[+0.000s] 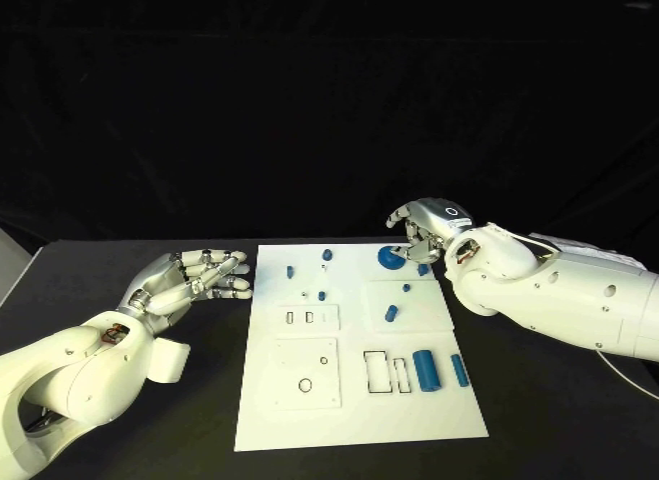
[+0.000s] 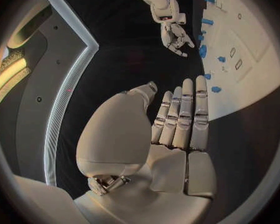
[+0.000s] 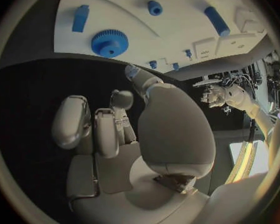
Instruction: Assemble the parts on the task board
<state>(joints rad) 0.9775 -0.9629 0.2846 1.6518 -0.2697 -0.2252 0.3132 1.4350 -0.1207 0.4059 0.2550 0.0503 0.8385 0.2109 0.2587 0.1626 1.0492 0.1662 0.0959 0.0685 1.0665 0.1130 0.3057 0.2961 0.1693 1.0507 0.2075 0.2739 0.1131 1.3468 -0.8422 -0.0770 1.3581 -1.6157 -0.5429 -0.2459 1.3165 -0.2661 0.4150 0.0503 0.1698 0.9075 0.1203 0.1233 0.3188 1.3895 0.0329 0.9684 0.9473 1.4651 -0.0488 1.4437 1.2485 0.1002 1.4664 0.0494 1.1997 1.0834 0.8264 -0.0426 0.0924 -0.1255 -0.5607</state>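
Where lying, cylinder [image 1: 424, 369] lengthwise along board [image 1: 272, 420]

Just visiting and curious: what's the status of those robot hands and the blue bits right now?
Left robot hand open, off the board. Right robot hand empty, fingers curled, above the blue gear. Parts loose on the task board. Nothing in the way.

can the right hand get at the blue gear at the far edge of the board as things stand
Probably yes. The right hand hovers just beside the blue gear at the far edge of the task board, holding nothing, and nothing lies between its fingers and the gear.
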